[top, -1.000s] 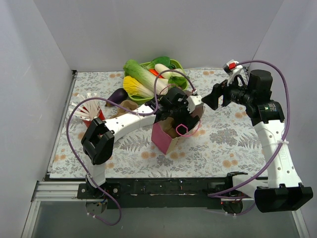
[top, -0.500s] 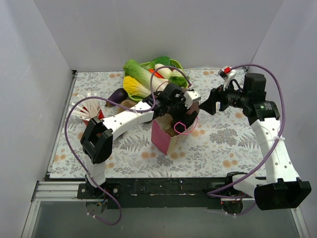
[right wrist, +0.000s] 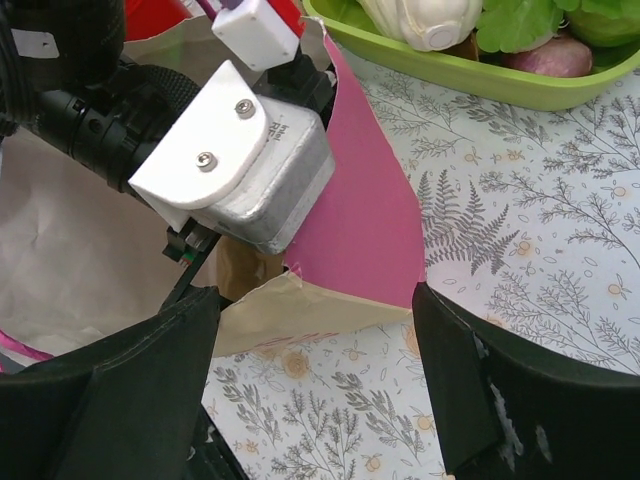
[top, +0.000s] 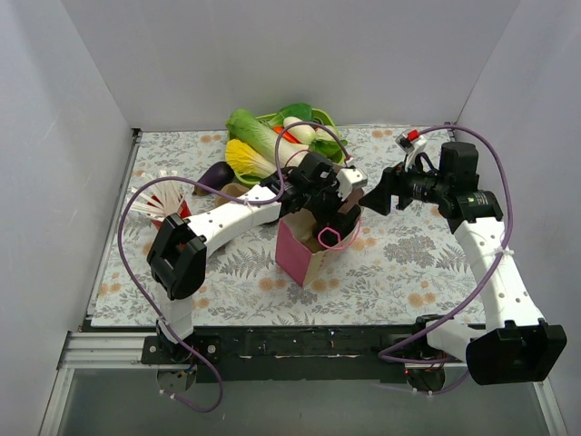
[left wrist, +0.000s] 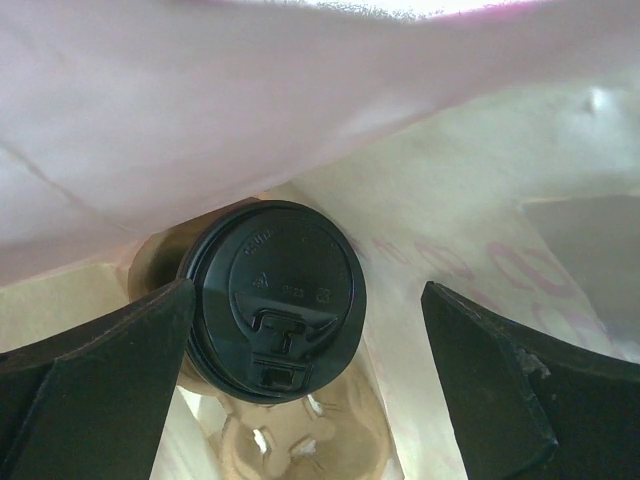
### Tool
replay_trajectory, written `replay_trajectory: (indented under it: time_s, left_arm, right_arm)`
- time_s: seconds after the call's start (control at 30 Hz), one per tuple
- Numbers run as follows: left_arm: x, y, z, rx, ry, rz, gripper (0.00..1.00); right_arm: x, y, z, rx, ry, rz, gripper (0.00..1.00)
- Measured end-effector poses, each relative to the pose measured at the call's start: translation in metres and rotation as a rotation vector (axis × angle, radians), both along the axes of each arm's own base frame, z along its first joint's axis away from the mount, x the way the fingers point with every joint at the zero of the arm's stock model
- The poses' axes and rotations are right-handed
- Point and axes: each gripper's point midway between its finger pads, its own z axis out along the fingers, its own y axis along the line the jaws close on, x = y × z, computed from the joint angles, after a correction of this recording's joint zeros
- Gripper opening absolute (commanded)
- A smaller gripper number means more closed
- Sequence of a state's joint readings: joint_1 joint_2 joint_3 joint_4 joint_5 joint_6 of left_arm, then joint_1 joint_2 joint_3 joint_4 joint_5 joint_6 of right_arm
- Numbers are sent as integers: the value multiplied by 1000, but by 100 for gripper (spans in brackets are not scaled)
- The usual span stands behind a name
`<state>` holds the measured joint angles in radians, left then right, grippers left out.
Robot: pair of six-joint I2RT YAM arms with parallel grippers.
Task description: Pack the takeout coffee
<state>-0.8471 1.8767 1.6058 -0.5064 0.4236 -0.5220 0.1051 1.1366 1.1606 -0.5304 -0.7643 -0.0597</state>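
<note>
Left jaws: spread wide, gripping nothing, deep inside pink paper bag (top: 294,251). Small dark cup with round black lid (left wrist: 272,300) sits between them. Lid is at one finger's edge, well apart from other. Cup looks seated in brown cardboard carrier (left wrist: 300,455) beneath.

Judged step: release done, withdrawal due. Lift straight out along bag axis with jaws wide so neither finger drags lid. Mind bag wall close over jaws.

Right jaws: open, bag's pink rim flap between them, unclamped. Pinching rim would steady bag on fern-print worktop (top: 408,263).

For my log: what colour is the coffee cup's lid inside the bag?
The lid is black; left wrist view shows it best.
</note>
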Motion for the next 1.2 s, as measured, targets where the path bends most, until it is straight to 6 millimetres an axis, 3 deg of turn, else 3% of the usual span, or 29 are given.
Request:
replay_trajectory:
  time_s: [0.33, 0.63, 0.87, 1.03, 1.2]
  left_arm:
    - [-16, -3, 2, -28, 61, -67, 98]
    - [-23, -1, 12, -113, 117, -152, 94]
    - [-30, 12, 37, -267, 133, -254, 91]
    - [-33, 7, 61, -363, 83, -330, 85]
    - [-38, 4, 68, -409, 88, -364, 88]
  right_arm:
    - [24, -9, -21, -17, 90, -125, 83]
    - [29, -11, -23, -16, 100, -161, 83]
    - [33, -14, -24, -27, 97, -180, 83]
    - [35, -15, -26, -30, 99, -184, 83]
    - [36, -14, -29, -29, 112, -178, 83]
